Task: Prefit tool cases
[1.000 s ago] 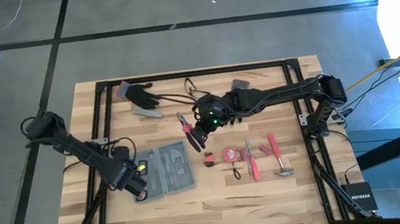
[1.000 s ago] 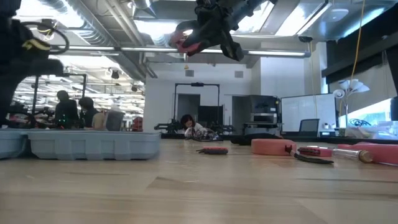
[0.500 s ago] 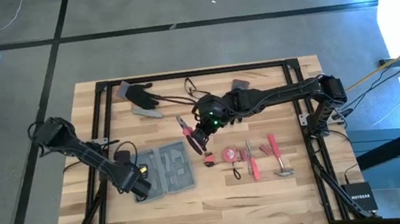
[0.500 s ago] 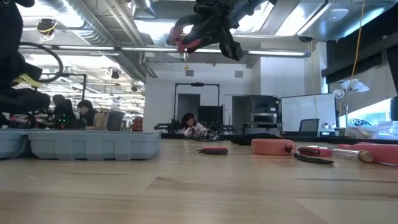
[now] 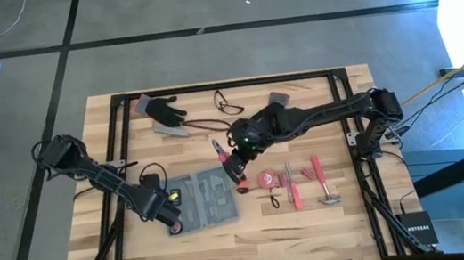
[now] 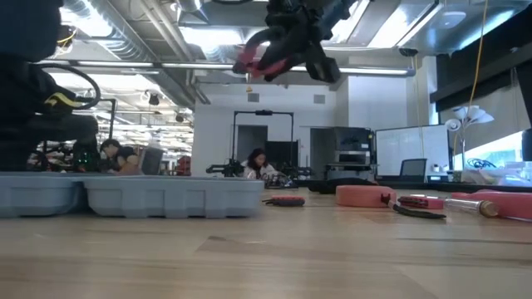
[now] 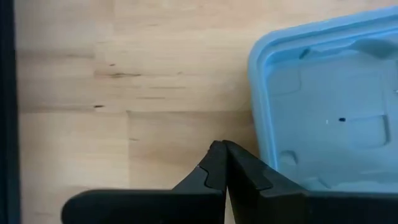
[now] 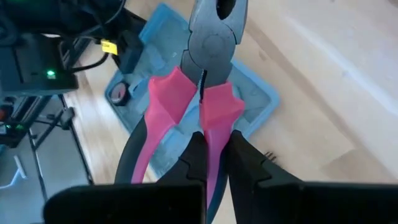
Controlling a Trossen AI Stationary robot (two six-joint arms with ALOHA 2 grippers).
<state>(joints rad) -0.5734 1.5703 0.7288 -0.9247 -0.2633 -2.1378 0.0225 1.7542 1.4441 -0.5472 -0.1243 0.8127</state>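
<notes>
The wooden table [image 5: 317, 227] carries everything, with the two dark arms reaching in over it from either side. The tool case [image 5: 204, 200], a flat blue-grey tray with moulded recesses, lies open-side up on the near left part of the table; in the low view it shows as a long low wall [image 6: 133, 196]. The left gripper [image 5: 172, 220] sits low at the case's left edge, just beside its rounded corner [image 7: 261, 56], its fingers pressed together on nothing. The right gripper [image 5: 239, 167] hangs above the case's right end, fingers clamped on one pink handle of a pair of pliers [image 8: 199, 81], raised clear of the table [image 6: 266, 54]. To the right lie a tape measure [image 5: 266, 179], a screwdriver [image 5: 290, 185] and a hammer [image 5: 321, 181]. A black glove [image 5: 162, 109] rests at the far edge.
</notes>
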